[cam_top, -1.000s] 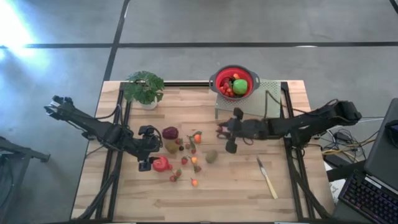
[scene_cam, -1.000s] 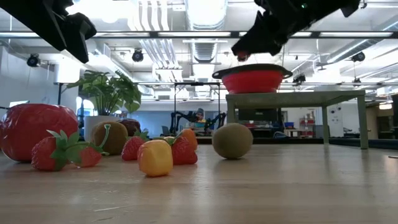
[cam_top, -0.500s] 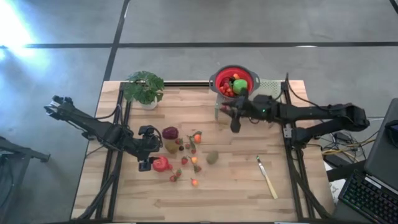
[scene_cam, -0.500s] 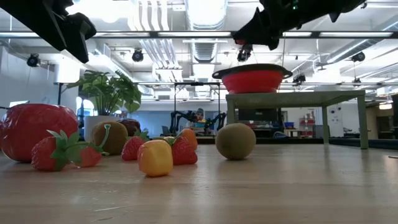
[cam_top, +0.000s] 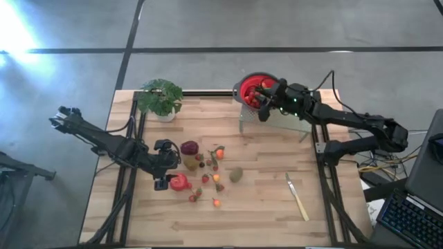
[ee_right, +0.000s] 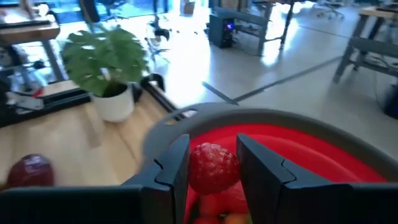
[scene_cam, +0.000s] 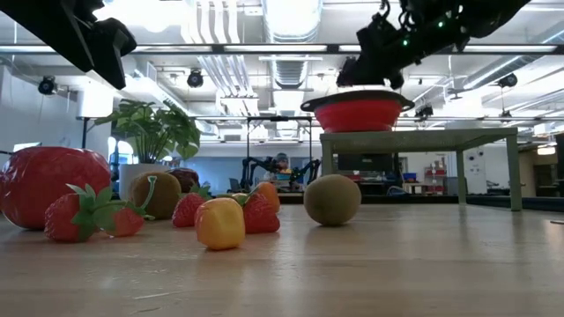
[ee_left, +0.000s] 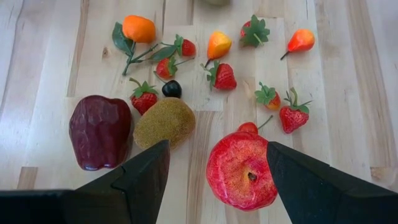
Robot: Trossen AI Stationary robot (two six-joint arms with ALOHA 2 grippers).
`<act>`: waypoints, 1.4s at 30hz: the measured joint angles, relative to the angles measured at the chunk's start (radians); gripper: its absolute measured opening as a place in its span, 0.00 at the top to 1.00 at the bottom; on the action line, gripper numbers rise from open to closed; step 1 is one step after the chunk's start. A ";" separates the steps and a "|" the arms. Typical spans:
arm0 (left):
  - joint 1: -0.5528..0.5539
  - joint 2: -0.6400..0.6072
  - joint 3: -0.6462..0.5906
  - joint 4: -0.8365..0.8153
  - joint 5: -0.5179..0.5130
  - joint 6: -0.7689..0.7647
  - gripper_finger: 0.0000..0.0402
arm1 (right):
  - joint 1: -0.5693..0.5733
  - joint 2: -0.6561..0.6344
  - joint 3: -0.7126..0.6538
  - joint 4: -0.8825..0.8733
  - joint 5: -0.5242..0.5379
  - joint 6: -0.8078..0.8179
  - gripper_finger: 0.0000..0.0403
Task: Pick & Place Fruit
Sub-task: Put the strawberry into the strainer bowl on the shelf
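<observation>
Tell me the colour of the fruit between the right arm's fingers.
Red bumpy raspberry-like fruit; the right wrist view shows it best.

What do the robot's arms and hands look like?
Both arms are long, thin and dark, built from jointed sections, with black cables looping along them. The right arm has tiny green lights near its wrist. The left hand ends in two flat, wedge-shaped black fingers; the right hand has two squarer dark fingers with stepped edges.

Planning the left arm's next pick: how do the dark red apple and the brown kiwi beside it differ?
The dark red apple is larger, with a smooth, glossy, faintly ribbed skin; the brown kiwi is smaller, oval, rough and matte. The apple lies outside the left gripper's fingers, the kiwi just ahead of one. Both rest on the table, touching each other.
</observation>
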 joint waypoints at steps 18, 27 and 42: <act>0.000 0.000 0.000 0.000 0.000 0.000 0.32 | -0.137 0.040 0.000 0.135 -0.055 -0.013 0.73; 0.000 0.000 0.000 0.000 0.000 0.000 0.32 | -0.146 0.041 0.000 0.145 -0.051 -0.078 0.73; 0.000 0.000 0.000 0.000 0.000 0.000 0.32 | -0.160 0.042 0.001 0.037 0.018 -0.081 0.68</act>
